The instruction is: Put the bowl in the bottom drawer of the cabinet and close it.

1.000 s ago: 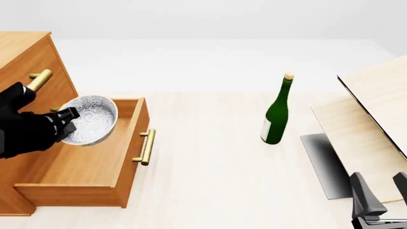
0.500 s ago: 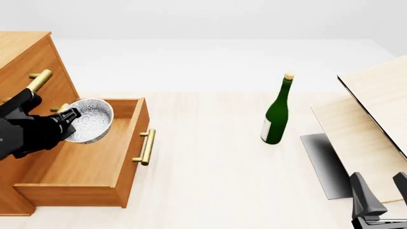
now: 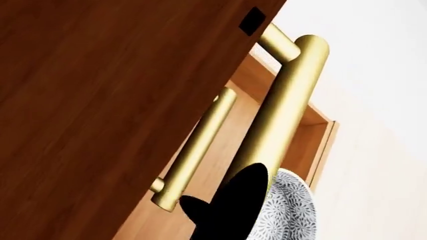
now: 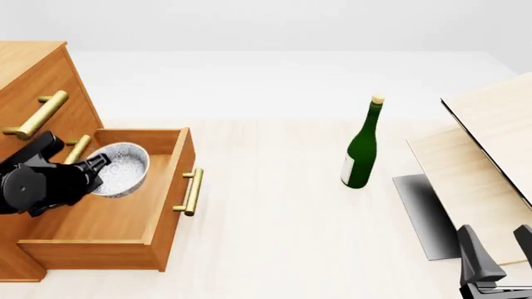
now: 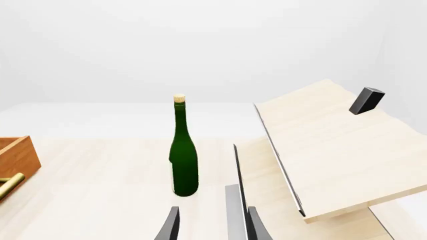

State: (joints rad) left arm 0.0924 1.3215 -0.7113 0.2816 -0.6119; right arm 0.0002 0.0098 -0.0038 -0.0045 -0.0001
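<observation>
Nearest the front camera, the right gripper (image 4: 497, 265) sits low at the bench's near right corner, pointing forward, its two dark fingers (image 5: 172, 225) upright with an empty gap between them, so its jaws are released. Just beyond it lie the pale boards (image 4: 490, 156), tilted and stacked over a grey slab (image 4: 424, 215), with a small dark block (image 5: 366, 100) on the upper board in the right wrist view. On the near left, the bottom drawer (image 4: 124, 215) stands pulled well out of the cabinet (image 4: 33, 81), its brass handle (image 4: 191, 192) facing the open bench (image 4: 275, 237). The left arm comes in from the left edge over the drawer's inner side, bent low, and its left gripper (image 4: 90, 168) reaches toward the right across the drawer's rear half. Its jaws are clenched on the near rim of the bowl (image 4: 121, 169), which hangs tipped on its side with the opening turned toward the front camera, above the drawer's floor near the back; whether it touches the wood cannot be told. The left wrist view looks down along the cabinet front, past the two upper handles (image 3: 280, 115), with the speckled bowl (image 3: 287, 212) beside a dark finger (image 3: 237, 205). Farther out, the green bottle (image 4: 362, 149) stands upright mid-bench, well apart from the drawer and the boards.
</observation>
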